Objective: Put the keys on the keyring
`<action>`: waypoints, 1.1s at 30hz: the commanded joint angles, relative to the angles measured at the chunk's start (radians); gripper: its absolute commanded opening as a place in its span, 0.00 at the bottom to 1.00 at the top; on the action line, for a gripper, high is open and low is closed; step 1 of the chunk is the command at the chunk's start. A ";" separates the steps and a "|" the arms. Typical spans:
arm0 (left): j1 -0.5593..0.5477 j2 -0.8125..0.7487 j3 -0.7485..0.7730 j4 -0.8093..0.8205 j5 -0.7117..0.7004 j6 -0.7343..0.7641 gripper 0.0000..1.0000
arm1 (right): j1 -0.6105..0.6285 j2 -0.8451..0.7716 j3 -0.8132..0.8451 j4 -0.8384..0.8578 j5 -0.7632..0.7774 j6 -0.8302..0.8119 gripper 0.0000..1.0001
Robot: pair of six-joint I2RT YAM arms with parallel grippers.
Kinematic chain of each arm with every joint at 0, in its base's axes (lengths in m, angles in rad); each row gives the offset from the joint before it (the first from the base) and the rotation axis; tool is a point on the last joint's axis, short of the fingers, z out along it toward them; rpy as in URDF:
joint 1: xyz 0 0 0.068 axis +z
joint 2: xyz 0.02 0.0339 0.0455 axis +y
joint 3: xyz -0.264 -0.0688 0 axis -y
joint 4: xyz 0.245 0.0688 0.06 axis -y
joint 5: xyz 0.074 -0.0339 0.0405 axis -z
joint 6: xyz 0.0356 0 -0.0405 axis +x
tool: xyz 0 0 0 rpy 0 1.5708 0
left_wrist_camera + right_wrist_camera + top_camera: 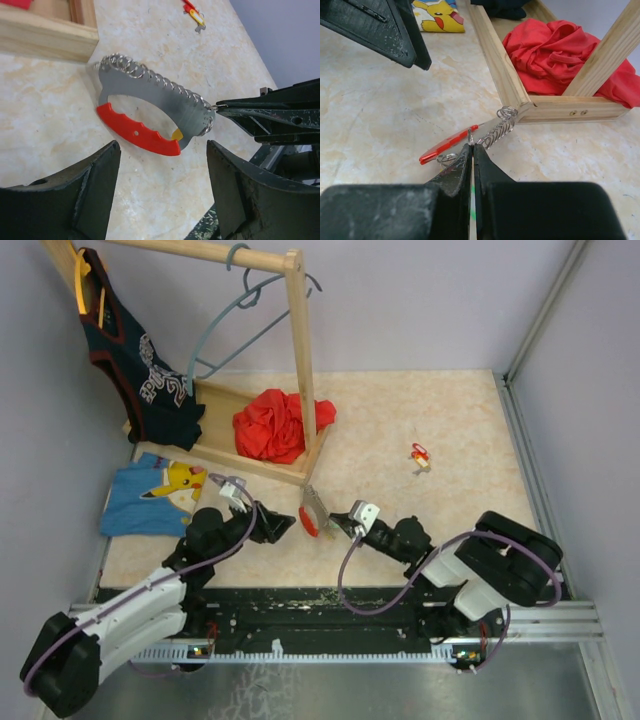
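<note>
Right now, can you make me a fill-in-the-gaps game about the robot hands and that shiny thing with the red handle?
The right gripper is ____ on one end of the keyring.
The jaws of the left gripper stand ____.
The keyring's handle is coloured ____.
The keys lie away from both grippers, on the ____.
Missing words: shut; open; red; table.
</note>
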 commanded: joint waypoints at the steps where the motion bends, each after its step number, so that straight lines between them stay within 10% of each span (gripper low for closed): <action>1: 0.004 -0.058 -0.004 0.032 -0.002 0.184 0.75 | -0.021 0.005 0.051 0.081 -0.084 0.022 0.00; 15: 0.013 0.249 0.031 0.523 0.338 0.626 0.71 | -0.096 -0.078 0.123 -0.114 -0.267 -0.003 0.00; 33: 0.077 0.444 0.125 0.536 0.693 0.870 0.53 | -0.125 -0.087 0.174 -0.190 -0.404 -0.028 0.00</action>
